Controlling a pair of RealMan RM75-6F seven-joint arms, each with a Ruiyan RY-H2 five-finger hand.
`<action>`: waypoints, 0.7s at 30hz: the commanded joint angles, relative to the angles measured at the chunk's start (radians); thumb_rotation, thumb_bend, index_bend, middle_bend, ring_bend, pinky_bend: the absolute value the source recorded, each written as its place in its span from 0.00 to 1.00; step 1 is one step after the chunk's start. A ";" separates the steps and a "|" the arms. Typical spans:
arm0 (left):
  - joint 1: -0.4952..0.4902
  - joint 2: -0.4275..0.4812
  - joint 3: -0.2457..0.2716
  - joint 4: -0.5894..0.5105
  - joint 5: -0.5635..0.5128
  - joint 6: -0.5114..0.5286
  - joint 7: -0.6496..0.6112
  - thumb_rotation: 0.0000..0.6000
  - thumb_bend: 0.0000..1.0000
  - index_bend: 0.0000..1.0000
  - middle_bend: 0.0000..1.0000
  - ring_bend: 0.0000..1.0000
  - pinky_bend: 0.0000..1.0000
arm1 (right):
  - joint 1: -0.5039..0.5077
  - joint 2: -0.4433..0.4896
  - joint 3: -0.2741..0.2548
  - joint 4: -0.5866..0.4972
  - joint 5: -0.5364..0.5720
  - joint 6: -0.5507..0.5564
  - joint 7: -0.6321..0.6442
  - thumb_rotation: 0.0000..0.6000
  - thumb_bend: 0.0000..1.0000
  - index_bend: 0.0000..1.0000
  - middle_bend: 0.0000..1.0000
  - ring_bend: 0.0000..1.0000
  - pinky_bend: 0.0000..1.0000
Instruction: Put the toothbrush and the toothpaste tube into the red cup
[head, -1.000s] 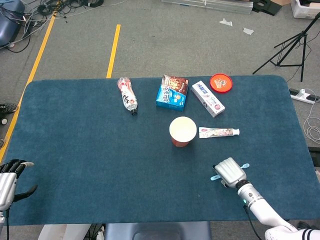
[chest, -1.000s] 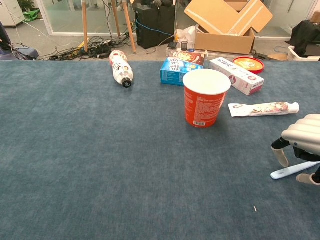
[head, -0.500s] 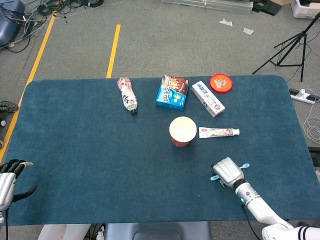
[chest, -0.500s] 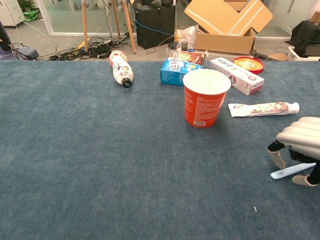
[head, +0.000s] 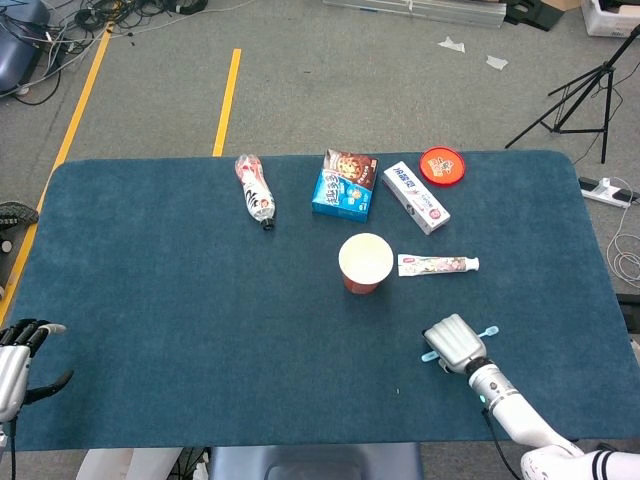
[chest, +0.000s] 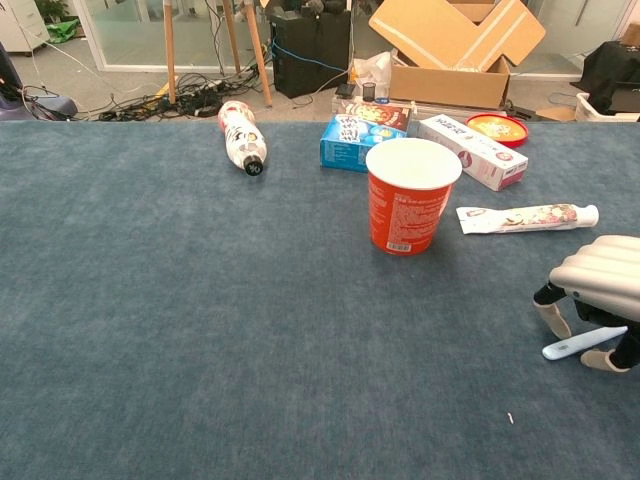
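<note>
The red cup (head: 365, 260) (chest: 410, 200) stands upright and empty-looking at the table's middle. Just right of it lies the toothpaste tube (head: 438, 264) (chest: 520, 217), cap pointing right. A light blue toothbrush (head: 428, 355) (chest: 570, 347) lies flat on the cloth near the front right. My right hand (head: 455, 342) (chest: 600, 275) arches over it, fingertips down on the far side and thumb on the near side, with a gap showing around the brush. Off the front left corner, my left hand (head: 15, 365) hangs with fingers apart, holding nothing.
Along the back lie a plastic bottle (head: 254, 189) (chest: 238, 135), a blue snack box (head: 343, 185) (chest: 360, 140), a white toothpaste carton (head: 415, 197) (chest: 470, 150) and a red lid (head: 442, 164) (chest: 497, 127). The front table edge runs under my right forearm.
My right hand has sunk slightly over the toothbrush and shifted a little left. The toothbrush stays on the cloth. The left hand has not moved.
</note>
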 joint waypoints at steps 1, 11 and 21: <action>0.000 0.000 0.000 0.000 0.000 0.000 0.000 1.00 0.17 0.32 0.31 0.20 0.27 | 0.002 -0.003 0.000 0.003 0.003 -0.001 -0.001 1.00 0.20 0.54 1.00 1.00 1.00; 0.002 0.003 0.000 -0.002 0.002 0.003 -0.003 1.00 0.17 0.32 0.31 0.20 0.27 | 0.005 -0.016 -0.003 0.018 0.005 0.001 0.004 1.00 0.23 0.58 1.00 1.00 1.00; 0.002 0.003 -0.001 -0.002 0.001 0.002 -0.002 1.00 0.17 0.32 0.31 0.20 0.27 | -0.006 -0.007 -0.003 0.006 -0.012 0.025 0.038 1.00 0.25 0.62 1.00 1.00 1.00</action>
